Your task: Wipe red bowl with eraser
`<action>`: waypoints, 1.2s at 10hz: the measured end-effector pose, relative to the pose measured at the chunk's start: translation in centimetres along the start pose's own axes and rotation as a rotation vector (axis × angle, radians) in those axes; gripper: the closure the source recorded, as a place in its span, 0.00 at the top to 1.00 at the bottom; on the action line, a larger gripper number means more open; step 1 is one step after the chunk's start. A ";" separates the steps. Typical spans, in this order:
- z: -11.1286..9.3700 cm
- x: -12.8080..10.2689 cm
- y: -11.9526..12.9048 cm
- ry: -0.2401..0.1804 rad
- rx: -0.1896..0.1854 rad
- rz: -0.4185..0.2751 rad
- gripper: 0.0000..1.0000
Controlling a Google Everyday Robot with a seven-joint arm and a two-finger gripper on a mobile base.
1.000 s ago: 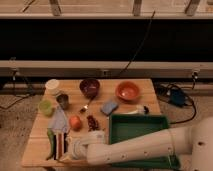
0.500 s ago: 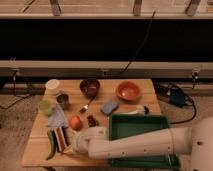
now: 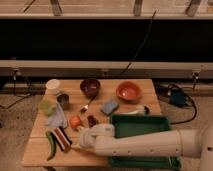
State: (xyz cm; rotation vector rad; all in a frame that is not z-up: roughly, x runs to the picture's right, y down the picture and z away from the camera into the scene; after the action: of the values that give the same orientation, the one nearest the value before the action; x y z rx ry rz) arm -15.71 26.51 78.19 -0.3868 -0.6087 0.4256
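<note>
Eraser (image 3: 62, 139) flat on bench (image 3: 108, 86), near-left, just right of green chilli (image 3: 50, 146) — long axis roughly near-far, near end tilted right. End effector (image 3: 81, 137) just right of it — spread wide, empty. Red bowl (image 3: 128, 91) far right.

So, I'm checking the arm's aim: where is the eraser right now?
In the camera view, the eraser lies on the near-left part of the table, between the green chilli on its left and the gripper close on its right.
</note>
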 end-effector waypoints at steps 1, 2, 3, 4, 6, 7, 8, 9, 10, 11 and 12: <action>-0.2 0.1 -0.5 0.001 0.007 0.002 0.62; -0.2 0.2 -0.9 0.000 0.010 0.006 0.62; -0.2 0.3 -1.1 -0.003 0.010 0.015 0.62; -0.1 0.3 -1.3 -0.016 0.005 0.034 0.62; -0.6 0.0 -1.0 -0.047 -0.020 0.054 0.62; -1.1 -0.3 -0.5 -0.064 -0.044 0.066 0.62; -1.6 -0.8 0.0 -0.083 -0.070 0.077 0.62; -2.2 -1.5 0.5 -0.100 -0.096 0.083 0.62; -2.6 -2.1 1.0 -0.113 -0.117 0.086 0.62; -2.8 -2.5 1.7 -0.119 -0.136 0.089 0.62; -2.8 -2.7 2.4 -0.122 -0.154 0.096 0.62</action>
State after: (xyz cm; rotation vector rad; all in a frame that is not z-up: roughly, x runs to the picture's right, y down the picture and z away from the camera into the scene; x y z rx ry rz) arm -16.64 26.57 73.73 -0.5412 -0.7462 0.4979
